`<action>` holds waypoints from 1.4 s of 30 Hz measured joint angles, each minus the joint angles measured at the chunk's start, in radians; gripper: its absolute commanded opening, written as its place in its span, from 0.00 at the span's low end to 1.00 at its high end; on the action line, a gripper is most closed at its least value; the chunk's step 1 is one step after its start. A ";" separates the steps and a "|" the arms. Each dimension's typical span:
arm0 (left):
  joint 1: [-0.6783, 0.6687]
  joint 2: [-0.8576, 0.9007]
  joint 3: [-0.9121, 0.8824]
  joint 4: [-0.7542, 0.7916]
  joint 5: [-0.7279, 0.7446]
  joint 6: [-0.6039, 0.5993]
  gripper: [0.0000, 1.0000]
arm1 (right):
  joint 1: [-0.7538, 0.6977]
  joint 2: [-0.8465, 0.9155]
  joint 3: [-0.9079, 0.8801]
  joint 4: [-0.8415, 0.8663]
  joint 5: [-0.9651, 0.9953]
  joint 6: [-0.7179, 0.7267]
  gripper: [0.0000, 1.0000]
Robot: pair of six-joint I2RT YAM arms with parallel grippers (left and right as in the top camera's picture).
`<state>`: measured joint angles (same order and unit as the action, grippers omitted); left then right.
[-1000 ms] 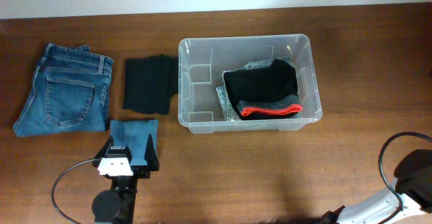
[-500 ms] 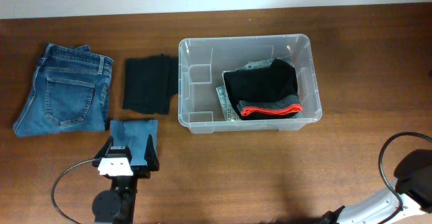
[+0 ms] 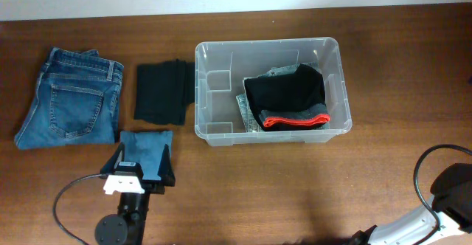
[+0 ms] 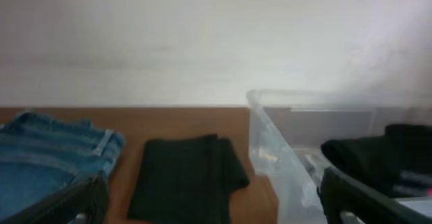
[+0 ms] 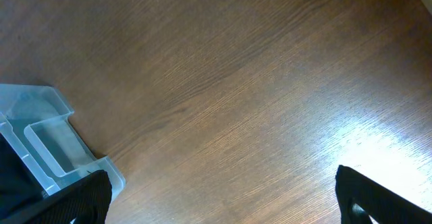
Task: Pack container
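Observation:
The clear container [image 3: 210, 60] stands at centre right of the table. It holds a folded black garment with a red edge [image 3: 287, 97] on grey denim in its right half. Its left wall shows in the left wrist view [image 4: 277, 160]. My left gripper [image 3: 141, 165] is open, its fingers well above a small folded blue cloth [image 3: 146, 147]. In its own view the gripper [image 4: 216, 214] is wide open with nothing between the fingers. My right gripper [image 5: 223, 200] is open over bare wood, near a container corner [image 5: 47, 140].
Folded blue jeans [image 3: 70, 101] lie at far left, also showing in the left wrist view [image 4: 47, 163]. A folded black cloth [image 3: 162, 91] lies between the jeans and the container, ahead of the left gripper [image 4: 185, 177]. The right arm and its cable [image 3: 442, 193] are at the bottom right.
The left arm has risen slightly. The cloths, the container and the right arm have not moved.

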<state>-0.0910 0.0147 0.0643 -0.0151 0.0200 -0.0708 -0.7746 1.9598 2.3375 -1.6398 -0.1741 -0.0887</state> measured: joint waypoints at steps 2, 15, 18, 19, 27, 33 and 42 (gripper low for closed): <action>0.000 0.004 0.081 -0.098 0.010 0.000 0.99 | 0.000 0.000 0.000 0.000 0.000 0.000 0.98; 0.000 0.636 0.873 -0.745 -0.009 0.035 0.99 | 0.000 0.000 0.000 -0.003 0.000 0.000 0.98; 0.000 0.909 1.045 -0.933 -0.009 0.086 0.99 | 0.000 0.000 0.000 -0.002 0.000 0.001 0.98; 0.000 0.969 1.080 -0.974 -0.009 0.093 0.99 | 0.000 0.000 0.000 -0.003 0.001 0.000 0.98; 0.000 1.416 1.182 -1.141 0.004 0.117 0.99 | 0.000 0.000 0.000 -0.003 0.000 0.003 0.98; 0.000 1.542 1.183 -1.141 0.034 0.117 0.99 | 0.000 0.000 0.000 -0.003 0.000 0.002 0.98; 0.001 1.689 1.183 -1.055 0.048 0.089 0.99 | 0.000 0.000 0.000 -0.003 0.000 0.003 0.98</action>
<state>-0.0902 1.7039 1.2476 -1.0698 0.0681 0.0181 -0.7746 1.9598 2.3375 -1.6424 -0.1741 -0.0860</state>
